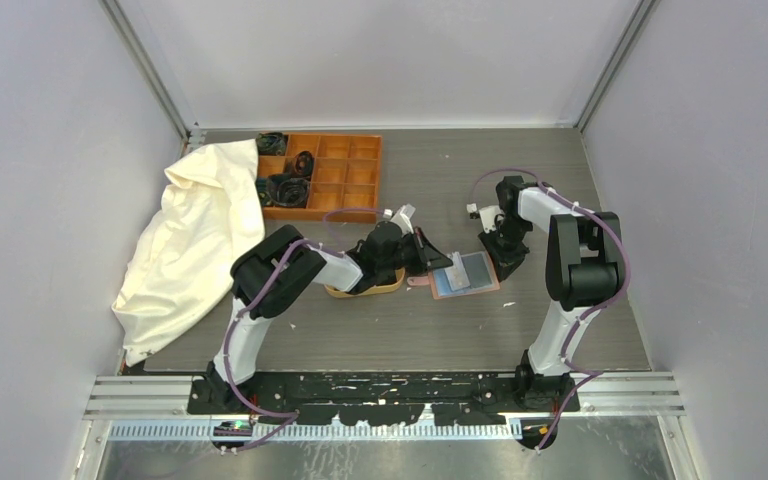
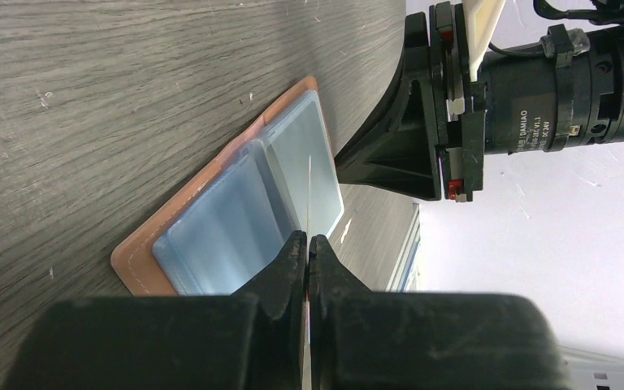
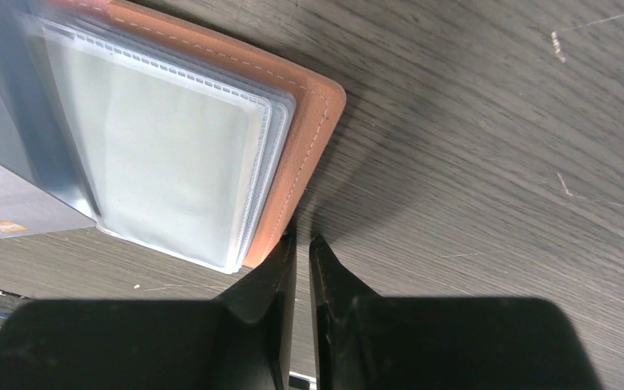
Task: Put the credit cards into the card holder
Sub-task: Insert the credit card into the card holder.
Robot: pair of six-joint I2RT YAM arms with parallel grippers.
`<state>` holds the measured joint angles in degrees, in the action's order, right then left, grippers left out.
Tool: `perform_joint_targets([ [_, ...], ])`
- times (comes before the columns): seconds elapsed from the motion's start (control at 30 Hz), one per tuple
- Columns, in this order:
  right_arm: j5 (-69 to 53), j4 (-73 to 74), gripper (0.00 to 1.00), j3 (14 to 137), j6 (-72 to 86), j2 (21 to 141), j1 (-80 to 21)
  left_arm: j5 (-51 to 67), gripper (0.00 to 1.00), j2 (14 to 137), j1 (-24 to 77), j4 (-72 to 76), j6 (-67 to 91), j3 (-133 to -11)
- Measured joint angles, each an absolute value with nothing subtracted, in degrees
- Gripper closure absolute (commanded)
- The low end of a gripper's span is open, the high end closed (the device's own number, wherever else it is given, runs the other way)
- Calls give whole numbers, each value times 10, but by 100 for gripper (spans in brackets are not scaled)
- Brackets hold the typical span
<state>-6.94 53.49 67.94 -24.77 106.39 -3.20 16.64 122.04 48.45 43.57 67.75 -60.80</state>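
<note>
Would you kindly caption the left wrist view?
Left gripper holds a pale card edge-on over the open card holder.

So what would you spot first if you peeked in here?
The open brown card holder mid-table, its clear sleeves showing, with the left gripper pinching a pale credit card edge-on over it. Then the big cream cloth heaped at the left, beside the orange compartment box.
</note>
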Motion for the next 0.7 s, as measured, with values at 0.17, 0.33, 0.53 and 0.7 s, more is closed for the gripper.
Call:
perform_joint_targets([
  [0.17,-69,535,83,680,-249,1064,-33,163,100,1224,483,444,688,-608],
  [0.33,-70,535,83,680,-249,1064,-33,153,100,1228,481,446,691,-608],
  [0.53,-70,535,83,680,-249,1064,-33,133,100,1228,477,453,692,-605],
  [0.7,-70,536,83,680,-249,1064,-33,121,100,1228,476,456,700,-605],
])
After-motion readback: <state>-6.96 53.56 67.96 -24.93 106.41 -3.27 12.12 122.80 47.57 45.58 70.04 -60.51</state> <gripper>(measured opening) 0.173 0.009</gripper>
